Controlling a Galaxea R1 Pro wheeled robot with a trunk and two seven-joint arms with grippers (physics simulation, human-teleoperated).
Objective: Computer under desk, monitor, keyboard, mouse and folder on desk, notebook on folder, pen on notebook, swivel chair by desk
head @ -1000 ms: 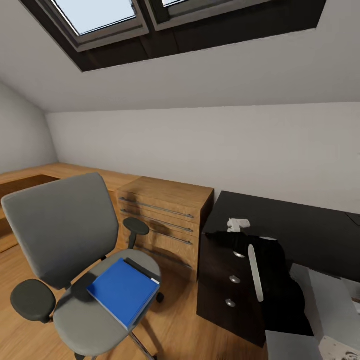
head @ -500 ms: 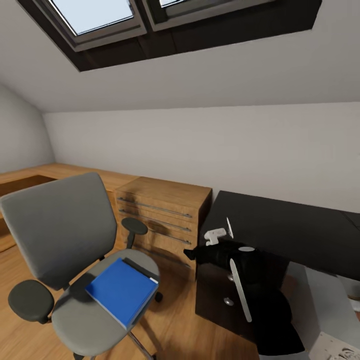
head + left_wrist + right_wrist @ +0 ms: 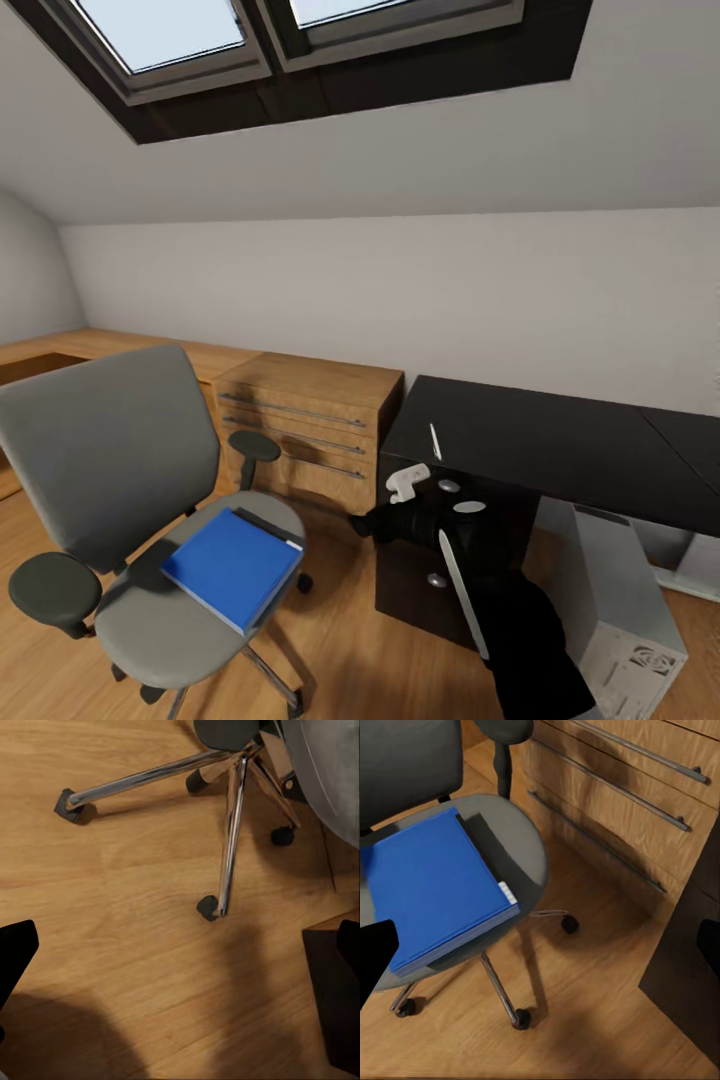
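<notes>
The blue folder (image 3: 232,567) lies flat on the seat of the swivel chair (image 3: 110,455) at lower left of the head view. The black surface (image 3: 540,445) stands at centre right, and the pale computer (image 3: 625,610) sits on the floor beneath it. The right claw (image 3: 385,522) reaches between chair and surface with its fingers (image 3: 375,952) apart. The left claw's fingers (image 3: 15,949) are also apart, above the wooden floor (image 3: 135,945) by the chair's chrome base.

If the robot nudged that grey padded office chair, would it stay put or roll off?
The grey padded office chair would probably roll: its chrome legs end in small castors on smooth wooden flooring. It may also swivel instead of moving straight. The flat blue folder lying loose on the seat might slide.
</notes>
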